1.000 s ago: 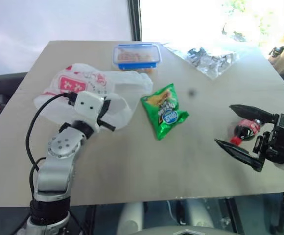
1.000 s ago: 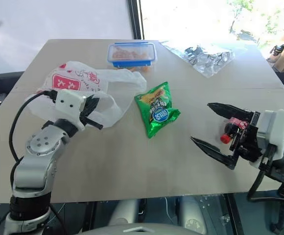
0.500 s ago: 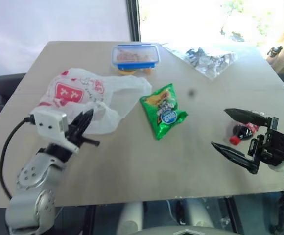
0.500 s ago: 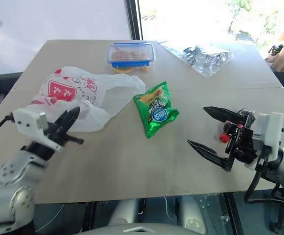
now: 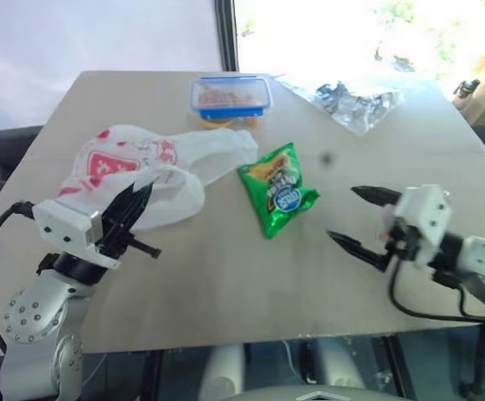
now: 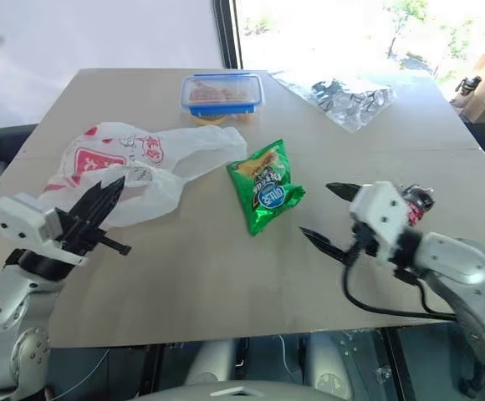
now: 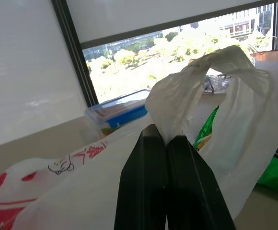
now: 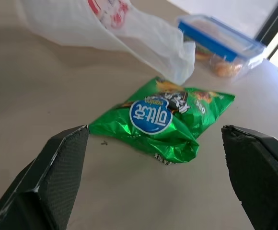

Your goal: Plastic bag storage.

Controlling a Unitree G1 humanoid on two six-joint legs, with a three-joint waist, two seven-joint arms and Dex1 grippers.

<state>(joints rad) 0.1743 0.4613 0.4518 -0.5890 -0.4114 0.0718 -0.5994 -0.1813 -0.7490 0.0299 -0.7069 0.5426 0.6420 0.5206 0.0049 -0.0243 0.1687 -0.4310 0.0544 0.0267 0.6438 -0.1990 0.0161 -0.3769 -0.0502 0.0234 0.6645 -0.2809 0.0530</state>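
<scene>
pinching plastic bag in left gripper

On my table I count one plastic bag, one chip packet, one food box, one silvery bag, one bottle.

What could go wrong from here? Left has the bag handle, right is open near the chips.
1. The left gripper pinches only a thin twist of the plastic bag handle; the film could slip out or tear.
2. The open right gripper points at the green chip packet; it might grab or shove it.
3. The bag's far end lies by the food container; dragging could snag it.
</scene>
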